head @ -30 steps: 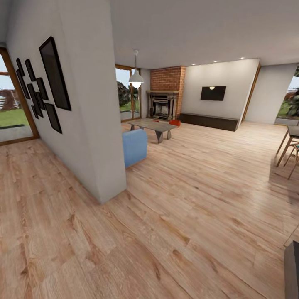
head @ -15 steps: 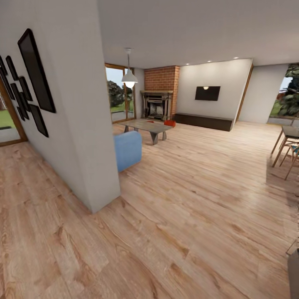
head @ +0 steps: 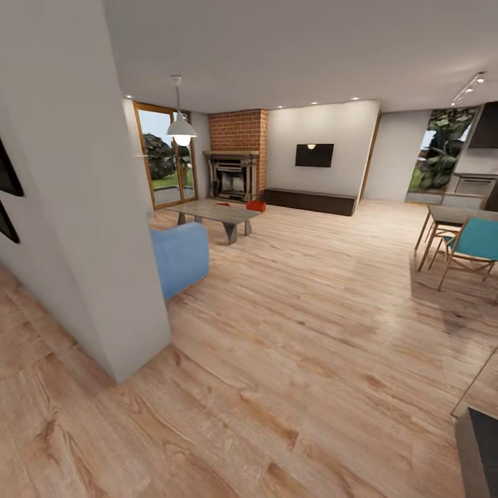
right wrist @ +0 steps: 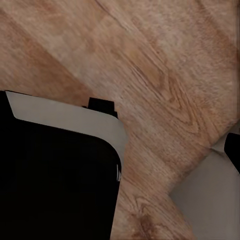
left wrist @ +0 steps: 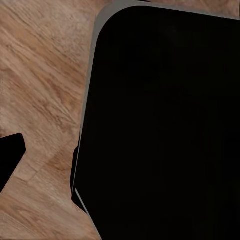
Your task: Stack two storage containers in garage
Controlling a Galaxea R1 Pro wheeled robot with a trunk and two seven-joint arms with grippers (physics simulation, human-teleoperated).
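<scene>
Wood plank floor (head: 311, 332), brick fireplace (head: 235, 155), distant orange-red container (head: 256, 205).

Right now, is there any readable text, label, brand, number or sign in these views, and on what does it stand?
None can be read. The black wall screen is blank, the dark wall frames show no writing, and the orange-red container by the low table is plain.

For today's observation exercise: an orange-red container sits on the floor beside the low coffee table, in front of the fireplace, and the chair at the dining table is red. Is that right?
Not quite. The head view shows the chair is teal, not red. The rest holds: an orange-red container sits beside the coffee table, before the fireplace.
</scene>
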